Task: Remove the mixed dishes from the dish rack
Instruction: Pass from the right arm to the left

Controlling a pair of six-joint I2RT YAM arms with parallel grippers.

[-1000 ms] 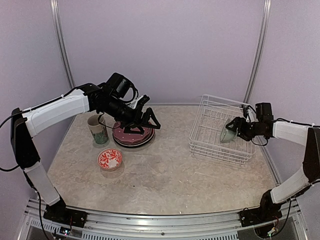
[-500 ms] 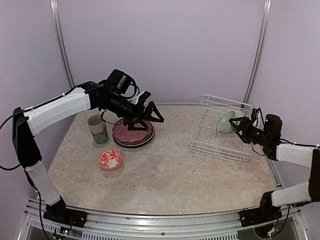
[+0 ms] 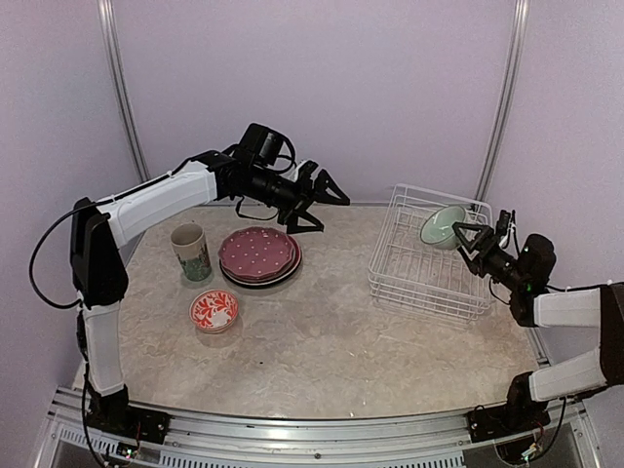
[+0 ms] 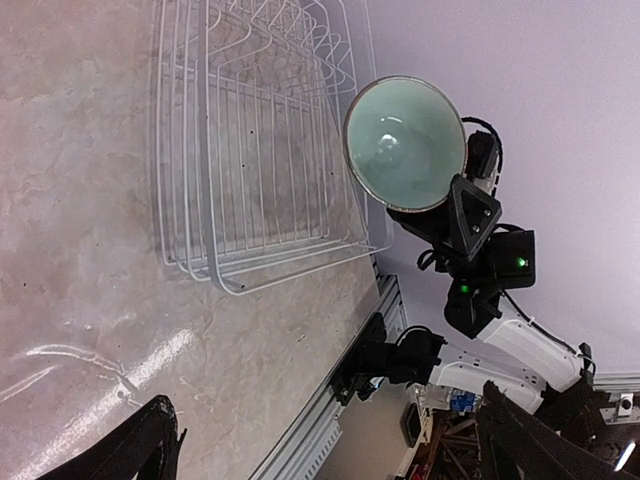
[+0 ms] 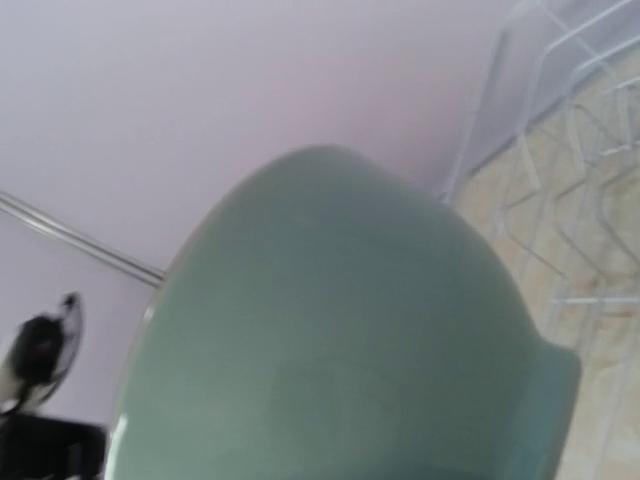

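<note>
My right gripper [image 3: 464, 237] is shut on the rim of the mint green bowl [image 3: 444, 226] and holds it tilted above the far right part of the white wire dish rack [image 3: 429, 255]. The bowl fills the right wrist view [image 5: 340, 330] and hides the fingers. In the left wrist view the bowl [image 4: 405, 143] faces the camera beside the rack [image 4: 250, 150], which holds no other dishes. My left gripper [image 3: 330, 207] is open and empty, raised above the table between the plate stack and the rack. The stacked plates [image 3: 259, 255], pink dotted on top, lie on the table.
A tall cream patterned mug [image 3: 191, 252] stands left of the plates. A small red-and-white bowl [image 3: 214, 310] sits in front of it. Rack wires [image 5: 590, 200] show to the right in the right wrist view. Metal poles stand at the back corners.
My right gripper has lifted the mint bowl up out of the rack. My left arm has risen off the plate stack and swung right toward the rack, jaws open.
</note>
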